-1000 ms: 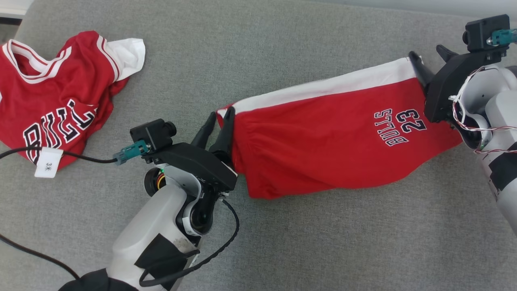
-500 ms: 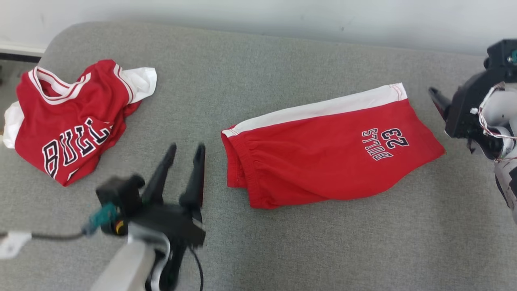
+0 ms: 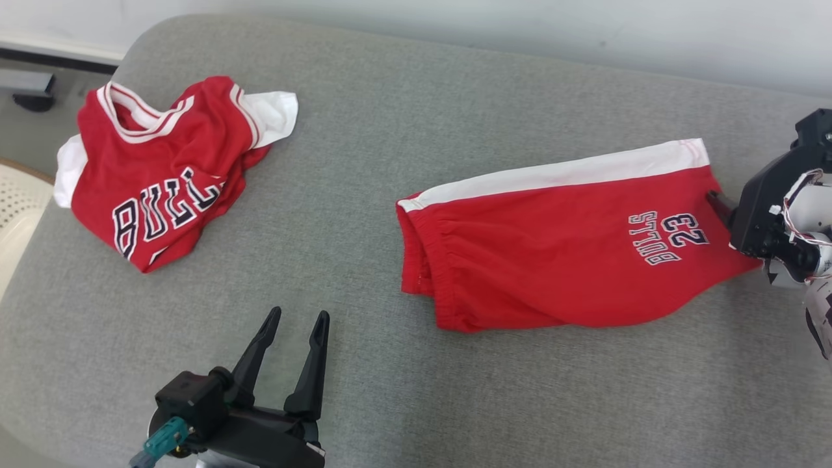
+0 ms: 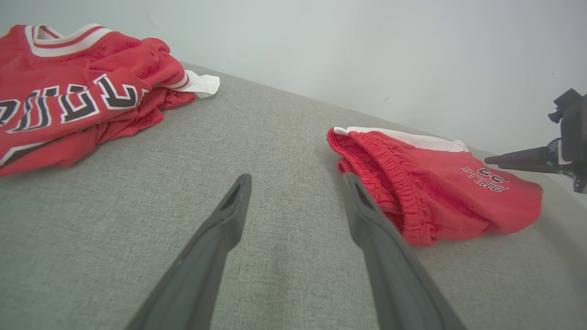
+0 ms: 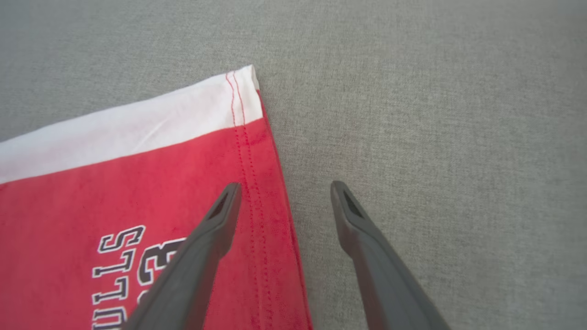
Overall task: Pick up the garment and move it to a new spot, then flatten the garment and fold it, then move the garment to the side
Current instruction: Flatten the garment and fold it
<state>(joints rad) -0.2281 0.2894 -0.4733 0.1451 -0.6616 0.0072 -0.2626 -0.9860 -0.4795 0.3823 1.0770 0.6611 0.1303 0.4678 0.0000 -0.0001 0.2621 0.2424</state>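
The garment, red shorts [image 3: 559, 260] with a white side stripe and "BULLS 23" print, lies folded flat on the grey cushion [image 3: 364, 162]. My left gripper [image 3: 299, 313] stands open low on the cushion, apart from the waistband end and left of it. In the left wrist view the shorts [image 4: 440, 192] lie just right of the open left gripper [image 4: 297, 179]. My right gripper [image 3: 718, 201] is at the shorts' hem end. Seen from the right wrist, the right gripper [image 5: 285, 185] is open above the hem of the shorts [image 5: 114, 174], one finger over cloth and one over cushion, holding nothing.
A crumpled red Bulls jersey [image 3: 162, 175] lies at the cushion's far left, also in the left wrist view as the jersey [image 4: 69, 96]. A pale wall [image 3: 520, 32] runs behind the cushion. A white perforated object [image 3: 16, 201] sits past the left edge.
Both grippers have let go of the shorts' ends and opened. The left gripper has drawn back toward me and leftward; the right has backed off the hem corner. The head camera has shifted too.
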